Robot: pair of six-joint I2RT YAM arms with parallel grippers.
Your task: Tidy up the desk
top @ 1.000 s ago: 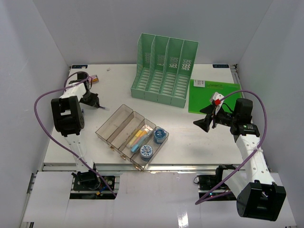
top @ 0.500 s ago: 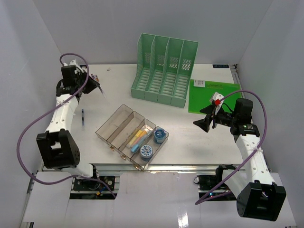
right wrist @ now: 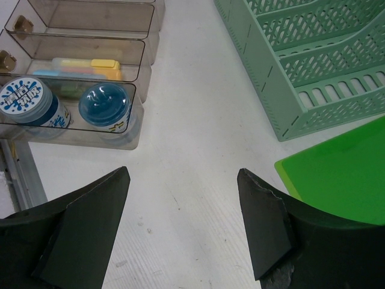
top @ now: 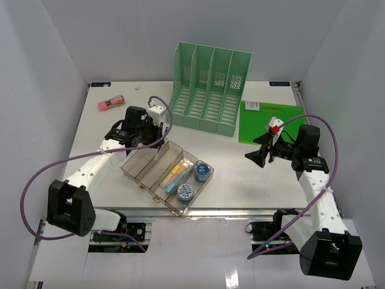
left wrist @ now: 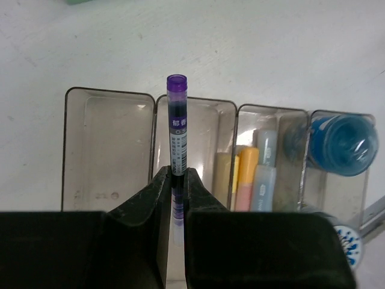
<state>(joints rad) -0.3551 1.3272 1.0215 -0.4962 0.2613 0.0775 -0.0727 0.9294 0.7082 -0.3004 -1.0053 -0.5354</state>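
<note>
A pen (left wrist: 176, 120) is gripped over the tray (left wrist: 108, 92) by the left hand (left wrist: 175, 180), apparently for stowing; the right hand (right wrist: 183, 205), at 3 o'clock, is opened.

The lower end of the purple pen (left wrist: 176, 129) shows past the fingers (left wrist: 150, 192) of the left gripper (left wrist: 176, 180), and the print on its barrel is too small to read. The black body of this gripper covers the near wall of the clear tray (left wrist: 67, 150) and most of a blue-and-white jar (left wrist: 347, 238) at the lower right. In the right wrist view, the green file rack (right wrist: 313, 66) is cut off by the top and right edges, and the green folder (right wrist: 337, 174) by the right edge. From above, a pink object (top: 111, 102) at the back left is too small to identify, and the label (top: 253, 105) on the folder cannot be read.
</note>
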